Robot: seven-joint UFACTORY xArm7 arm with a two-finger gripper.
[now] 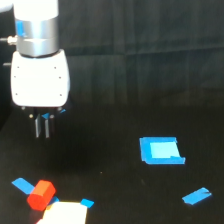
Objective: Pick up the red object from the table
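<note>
Presently one red object (41, 194) lies on the table (115, 190) nearer the camera than one gripper (42, 128), fingers narrow, holding nothing.

Table (115, 90): plain matte black, no pattern. Red object (41, 194) is flat red-orange; touching it on the exterior view's right is a white patch (65, 214), with blue tape strips (21, 184) showing at either side of the block. Well to the block's right, a bright blue square patch (161, 150) with paler centre, and a blue tape scrap (196, 196); gripper (42, 127) has a white housing, silver collar and dark fingers.
</note>
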